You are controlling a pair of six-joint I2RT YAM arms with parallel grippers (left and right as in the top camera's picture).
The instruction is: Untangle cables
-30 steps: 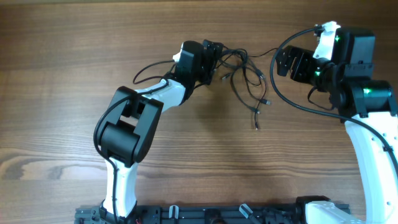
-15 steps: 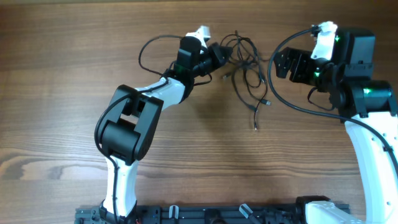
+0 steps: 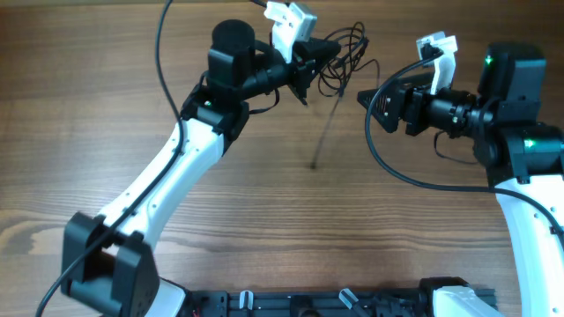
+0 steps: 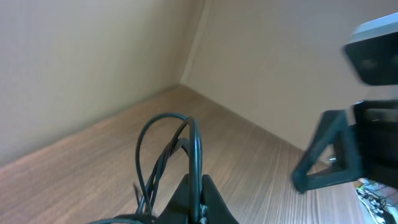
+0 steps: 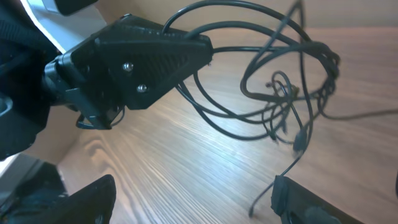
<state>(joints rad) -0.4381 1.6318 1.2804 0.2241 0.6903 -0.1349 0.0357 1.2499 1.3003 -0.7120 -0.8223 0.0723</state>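
The cables (image 3: 348, 48) hung looped across the narrow gap between the left claw (image 3: 319, 63) and the right claw (image 3: 370, 104). One trailed down toward the surface (image 3: 264, 211), which lay open below.

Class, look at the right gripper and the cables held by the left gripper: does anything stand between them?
Nothing visible does. The cables hang from the shut left gripper, and the open right gripper faces them across a clear gap.

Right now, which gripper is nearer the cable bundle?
Left. The left gripper is shut on the cables; the right gripper is open, apart from them, off to the robot's right.
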